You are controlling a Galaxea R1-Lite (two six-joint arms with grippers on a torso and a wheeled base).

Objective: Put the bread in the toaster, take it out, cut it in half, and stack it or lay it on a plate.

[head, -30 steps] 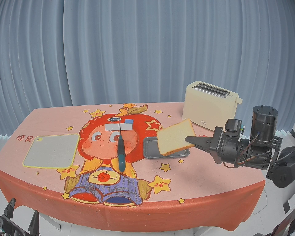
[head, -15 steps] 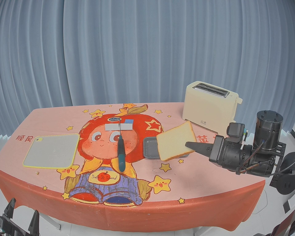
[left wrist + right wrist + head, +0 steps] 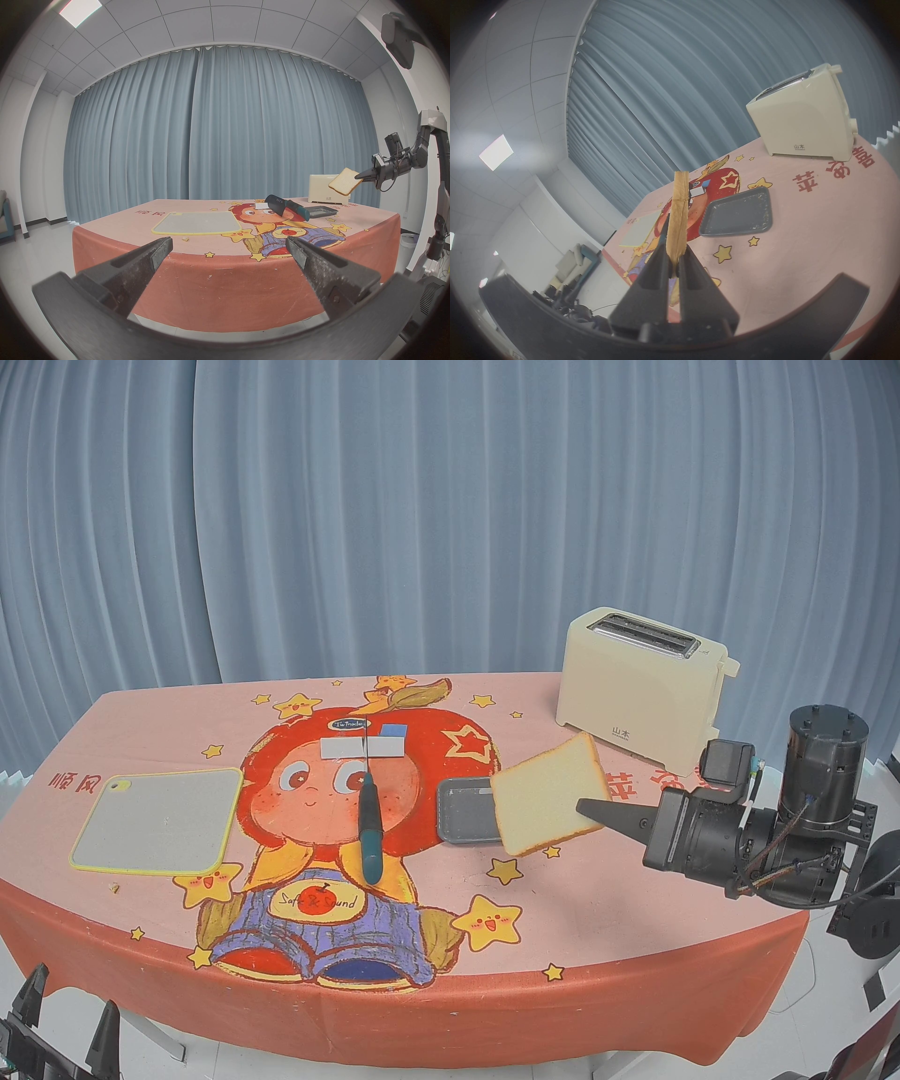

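Above the table, bread partly hides tray.

We see a pink tablecloth spread below the right pincer, with a printed yellow star near its tip. Farther to that pincer's left lies a cartoon child with white and blue cards on its forehead. Far beyond the pincer hangs a grey-blue curtain.

Right end of the tray behind the bread slice
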